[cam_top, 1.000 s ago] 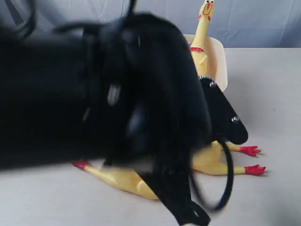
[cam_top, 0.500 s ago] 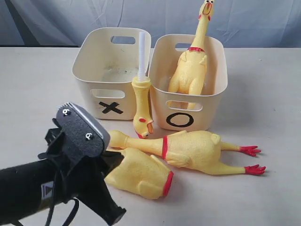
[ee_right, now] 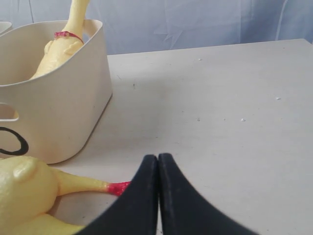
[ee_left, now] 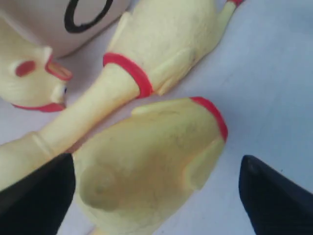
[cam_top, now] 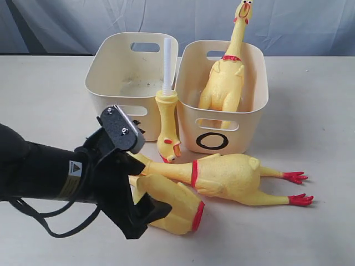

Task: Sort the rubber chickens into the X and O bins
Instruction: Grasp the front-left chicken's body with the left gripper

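Note:
My left gripper (cam_top: 148, 220) is open low over the headless chicken body (cam_top: 178, 203), which lies on the table. In the left wrist view its black fingers (ee_left: 36, 196) stand wide on either side of that body (ee_left: 151, 156). A whole rubber chicken (cam_top: 227, 176) lies just behind the body. The head-and-neck on its white tube (cam_top: 167, 119) leans between the X bin (cam_top: 108, 98) and the O bin (cam_top: 244, 130). Another whole chicken (cam_top: 224, 83) stands in the O bin. My right gripper (ee_right: 158, 159) is shut and empty near a red foot (ee_right: 117, 187); the exterior view does not show it.
The left arm's black body (cam_top: 39, 169) and cable cover the table's front left and hide the X mark. Pale tabletop (cam_top: 316, 122) stretches to the right of the O bin. A grey curtain (cam_top: 310, 27) hangs behind the table.
The left arm, which filled the view a second ago, has dropped low. It then reached right, so its open fingers now stand at the headless body.

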Tool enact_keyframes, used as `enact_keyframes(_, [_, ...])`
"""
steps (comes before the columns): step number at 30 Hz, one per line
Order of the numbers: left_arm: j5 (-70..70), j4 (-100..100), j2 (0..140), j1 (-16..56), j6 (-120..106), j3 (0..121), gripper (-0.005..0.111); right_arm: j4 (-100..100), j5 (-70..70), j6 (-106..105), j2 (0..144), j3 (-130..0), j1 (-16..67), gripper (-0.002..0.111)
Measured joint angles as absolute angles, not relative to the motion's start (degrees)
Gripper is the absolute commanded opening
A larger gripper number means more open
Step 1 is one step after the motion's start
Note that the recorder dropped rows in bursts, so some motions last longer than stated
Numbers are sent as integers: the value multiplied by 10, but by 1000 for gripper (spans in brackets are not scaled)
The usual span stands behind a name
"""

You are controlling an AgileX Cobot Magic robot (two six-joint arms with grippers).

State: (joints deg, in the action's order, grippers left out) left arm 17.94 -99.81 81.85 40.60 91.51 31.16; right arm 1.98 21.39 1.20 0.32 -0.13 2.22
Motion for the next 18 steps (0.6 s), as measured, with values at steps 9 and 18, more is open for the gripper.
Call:
enact_keyframes(9, [145,-1000,901,406,874,313,80,20,214,12,3,-1,22,0])
enact_keyframes(18, [175,-996,922,405,867,316,0,20,214,12,3,-1,22,0])
